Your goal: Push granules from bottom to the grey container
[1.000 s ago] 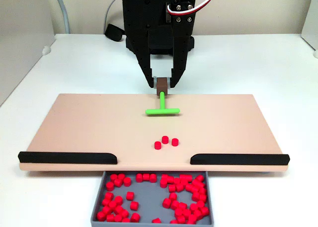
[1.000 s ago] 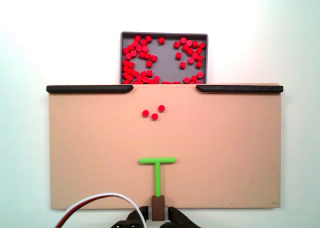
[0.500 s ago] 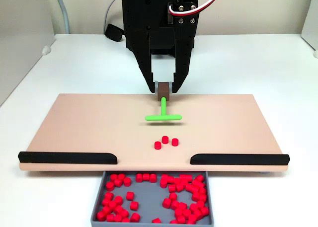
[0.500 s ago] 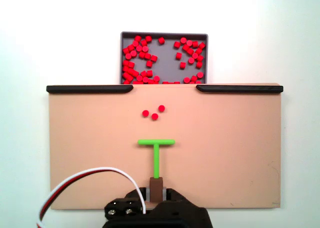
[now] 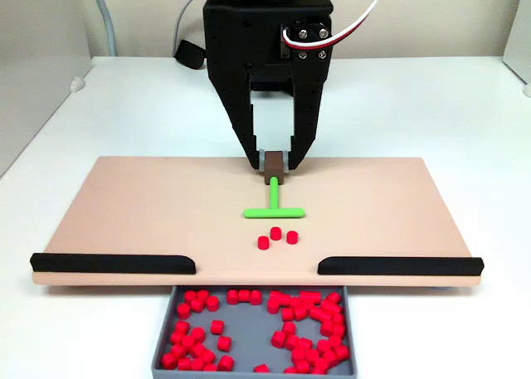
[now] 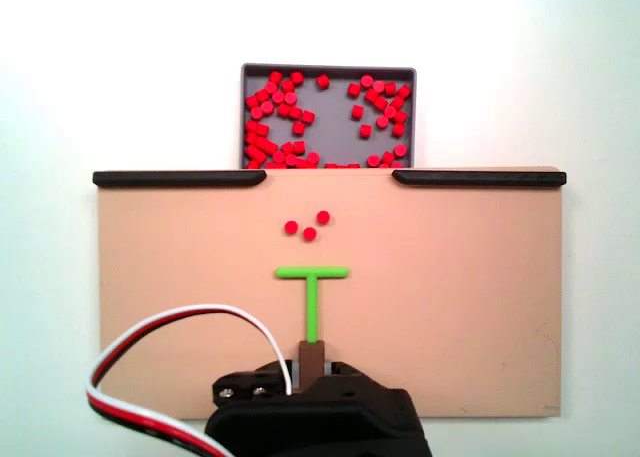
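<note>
- the gripper [image 5: 273,165] stands over the far edge of the tan board [image 5: 149,205], its two fingers closed on the brown block handle [image 5: 273,168] of the green t-shaped pusher [image 5: 274,207]; in the top-down fixed view the same grip shows at the near edge [image 6: 312,362]
- three loose granules [image 5: 277,237] lie on the board just beyond the pusher's crossbar, apart from it, roughly in line with the gap between the two black strips [image 5: 114,264]
- the grey container [image 5: 344,346] sits under that gap, off the board's edge, already holding many red pellets; in the top-down view it lies at the top [image 6: 330,123]
- likely step: driving the crossbar into the three pellets
- risks: the crossbar is short, so a pellet caught near its end could roll round it and stay behind; a skewed push could send one against a strip instead of through the gap; too much downward pressure could drag the pusher on the board and twist it in the fingers
</note>
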`<action>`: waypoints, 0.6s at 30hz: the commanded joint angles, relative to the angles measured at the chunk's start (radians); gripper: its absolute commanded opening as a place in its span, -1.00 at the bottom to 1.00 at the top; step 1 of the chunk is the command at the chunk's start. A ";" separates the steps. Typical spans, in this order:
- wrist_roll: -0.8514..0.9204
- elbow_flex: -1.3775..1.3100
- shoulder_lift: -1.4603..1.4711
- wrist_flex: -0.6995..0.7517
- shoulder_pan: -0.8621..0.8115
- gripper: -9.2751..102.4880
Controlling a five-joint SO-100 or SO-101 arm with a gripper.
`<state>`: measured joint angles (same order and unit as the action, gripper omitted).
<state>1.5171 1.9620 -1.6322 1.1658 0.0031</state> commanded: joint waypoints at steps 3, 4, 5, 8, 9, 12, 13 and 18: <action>-0.020 -0.057 0.025 0.008 0.009 -0.84; -0.020 -0.061 0.031 0.008 0.009 -0.84; -0.025 -0.067 0.038 0.008 0.009 -0.84; -0.034 -0.091 0.064 0.008 0.009 -0.84; -0.037 -0.100 0.074 0.008 0.009 -0.84; -0.049 -0.132 0.106 0.008 0.011 -0.84; -0.054 -0.146 0.118 0.008 0.011 -0.84; -0.069 -0.219 0.186 0.008 0.012 -0.84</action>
<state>1.4557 1.7917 -1.4757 1.1812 0.0092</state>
